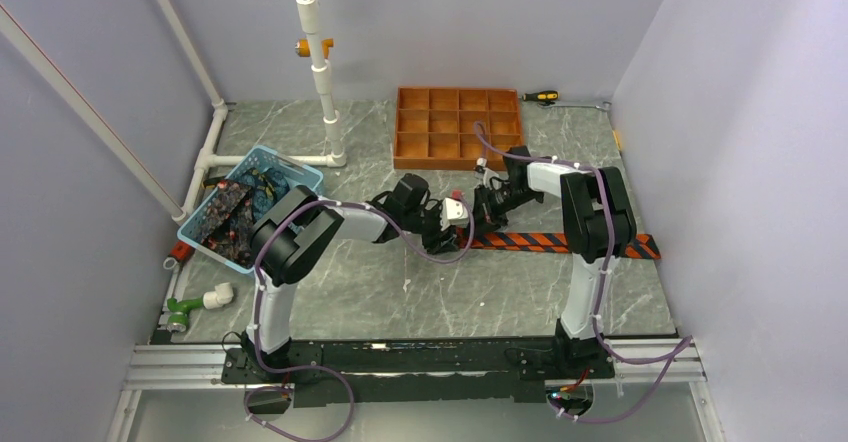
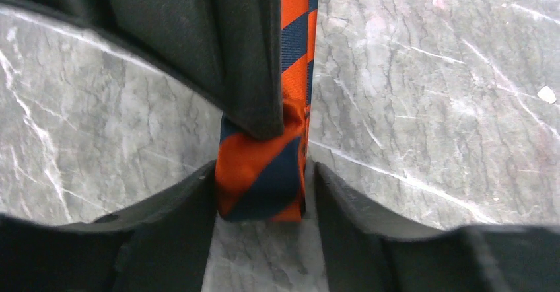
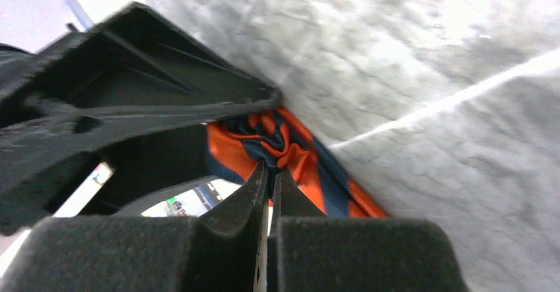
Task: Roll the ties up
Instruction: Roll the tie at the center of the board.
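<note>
Pinching striped tie (image 2: 261, 180) roll, left fingers (image 2: 178, 226) opening, right fingers (image 3: 254, 203) nearly closed

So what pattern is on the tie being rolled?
Diagonal orange and dark navy-black stripes on the tie, clearest in the left wrist view.

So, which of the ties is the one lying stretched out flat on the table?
The striped tie, with diagonal orange and black bands, running rightward from both grippers. The other ties are dark, finely patterned, and piled in the blue basket on the left.
</note>
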Controlling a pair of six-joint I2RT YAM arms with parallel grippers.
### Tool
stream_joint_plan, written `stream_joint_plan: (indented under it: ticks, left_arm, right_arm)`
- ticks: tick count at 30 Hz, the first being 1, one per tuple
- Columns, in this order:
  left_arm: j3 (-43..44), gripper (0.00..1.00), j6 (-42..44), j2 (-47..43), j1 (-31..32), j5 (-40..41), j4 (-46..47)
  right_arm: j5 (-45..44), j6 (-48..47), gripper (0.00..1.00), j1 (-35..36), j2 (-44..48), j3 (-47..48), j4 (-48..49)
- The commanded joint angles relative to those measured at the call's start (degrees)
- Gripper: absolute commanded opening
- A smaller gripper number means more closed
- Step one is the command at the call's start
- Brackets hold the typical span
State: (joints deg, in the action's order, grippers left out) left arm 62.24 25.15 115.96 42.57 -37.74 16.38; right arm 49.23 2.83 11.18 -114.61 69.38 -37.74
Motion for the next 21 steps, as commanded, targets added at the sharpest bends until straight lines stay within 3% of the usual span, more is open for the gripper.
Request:
stream_joint_plan:
  ticks: [1, 5, 12, 16, 21]
  left_arm:
    - [-4.2, 0.65, -3.1, 1.9, -1.7, -1.6, 0.1]
    - [-7.9, 0.75, -8.4, 2.5, -3.3, -6.3, 14.3]
    - [-6.9, 0.79, -19.6, 9.0, -2.3, -7.7, 34.9]
    - [-3.9, 0.70, -28.9, 14.1, -1.3, -7.6, 42.0]
    - [-4.4, 0.43, -30.4, 16.9, 0.1, -7.3, 45.5]
  right_arm:
    - [-14.0, -6.4, 0.00, -0.3, -4.7, 0.4, -1.6]
    - [-20.1, -5.8, 0.00, -0.2, -4.9, 0.0, -0.9]
    - [-26.4, -5.9, 0.00, 0.9, -5.3, -0.4, -0.5]
    - [-28.6, -5.8, 0.00, 2.0, -4.3, -1.8, 0.8]
    - [-30.5, -5.1, 0.00, 3.2, -4.6, -1.3, 1.3]
